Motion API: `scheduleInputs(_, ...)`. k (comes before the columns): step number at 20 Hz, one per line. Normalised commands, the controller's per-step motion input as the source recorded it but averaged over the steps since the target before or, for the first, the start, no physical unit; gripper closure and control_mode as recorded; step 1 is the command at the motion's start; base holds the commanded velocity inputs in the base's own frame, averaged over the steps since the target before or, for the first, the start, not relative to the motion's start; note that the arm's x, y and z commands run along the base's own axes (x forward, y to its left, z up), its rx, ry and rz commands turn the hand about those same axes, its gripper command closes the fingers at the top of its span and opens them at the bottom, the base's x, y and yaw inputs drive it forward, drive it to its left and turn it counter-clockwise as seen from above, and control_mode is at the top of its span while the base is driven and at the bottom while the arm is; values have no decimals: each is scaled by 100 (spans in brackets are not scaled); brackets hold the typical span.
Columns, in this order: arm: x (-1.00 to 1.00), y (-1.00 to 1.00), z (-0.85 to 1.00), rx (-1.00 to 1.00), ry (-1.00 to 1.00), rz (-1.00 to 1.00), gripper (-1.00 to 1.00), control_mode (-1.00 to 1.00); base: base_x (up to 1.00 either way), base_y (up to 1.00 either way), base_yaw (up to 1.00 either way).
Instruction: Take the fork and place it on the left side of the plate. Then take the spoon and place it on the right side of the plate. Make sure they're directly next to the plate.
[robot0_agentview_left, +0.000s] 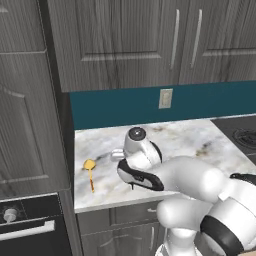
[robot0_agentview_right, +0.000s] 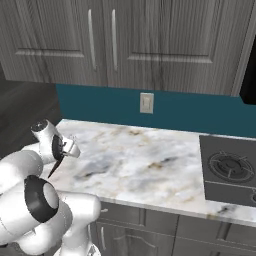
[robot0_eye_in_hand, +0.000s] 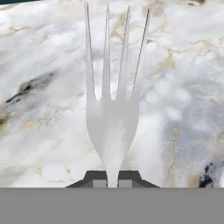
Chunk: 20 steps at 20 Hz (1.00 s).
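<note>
My gripper (robot0_eye_in_hand: 113, 183) is shut on the fork (robot0_eye_in_hand: 113, 118) at the neck below its silver head. The tines stick out ahead of the fingertips over the marble counter (robot0_eye_in_hand: 183, 100). In the right base view the gripper (robot0_agentview_right: 65, 149) hangs over the counter's left end, and the fork's dark handle (robot0_agentview_right: 55, 169) slants down from it. The left base view shows the silver head (robot0_agentview_left: 116, 154) poking out of the hand. The golden spoon (robot0_agentview_left: 89, 171) lies on the counter left of the gripper, bowl toward the wall. The plate is out of view.
A stove top (robot0_agentview_right: 230, 170) takes up the right end of the counter (robot0_agentview_left: 200, 145). A wall outlet (robot0_agentview_left: 165, 98) sits on the teal backsplash under the upper cabinets (robot0_agentview_left: 150, 40). An oven front (robot0_agentview_left: 30, 225) stands left of the counter's left edge.
</note>
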Motion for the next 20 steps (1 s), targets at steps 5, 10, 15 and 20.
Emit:
scheduleInputs(5,-23,-57,100,19,5,0,100,-100,0,0,0)
scheduleInputs(10,-37,-61,86,15,16,0,100,-100,0,0,0)
scheduleInputs(15,-68,-60,36,1,14,0,100,-100,0,0,0)
scheduleInputs(20,-77,-53,22,0,10,-1,100,-100,0,0,0)
